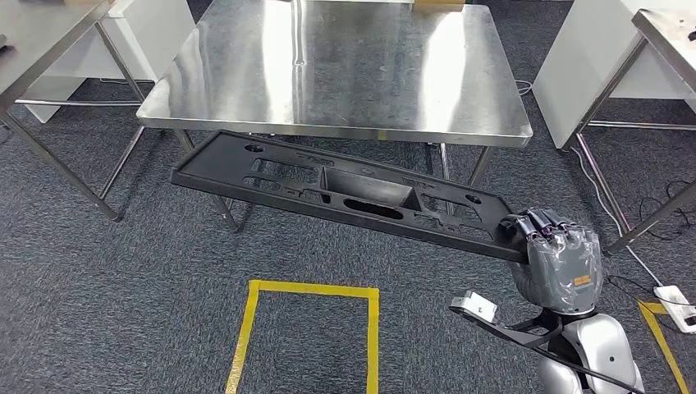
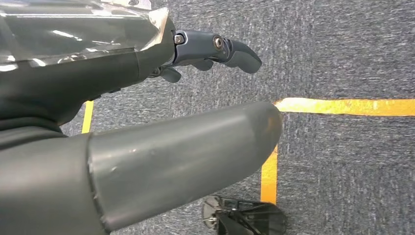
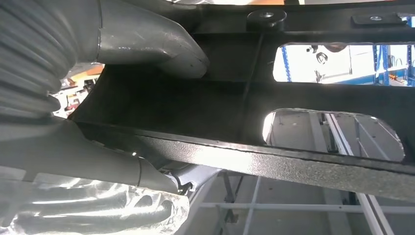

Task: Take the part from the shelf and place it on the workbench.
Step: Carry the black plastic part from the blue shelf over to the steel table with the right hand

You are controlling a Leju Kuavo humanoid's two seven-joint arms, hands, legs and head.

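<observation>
While the long black part [image 1: 345, 193] hangs in the air just in front of the steel surface [image 1: 345, 66], its near edge below the surface's front rim, the right hand [image 1: 556, 261] grips it by one far end, fingers [image 1: 542, 220] curled over the rim and the thumb [image 3: 147, 44] pressed into the moulded underside. It looks stiff and light, a ribbed plastic panel full of cut-outs, but held so far off centre it will likely lever and droop, so a hold nearer the middle recess would steady it. The left hand [image 2: 147, 147] hangs over the carpet near the yellow tape [image 2: 342, 106], fingers apart and empty.
</observation>
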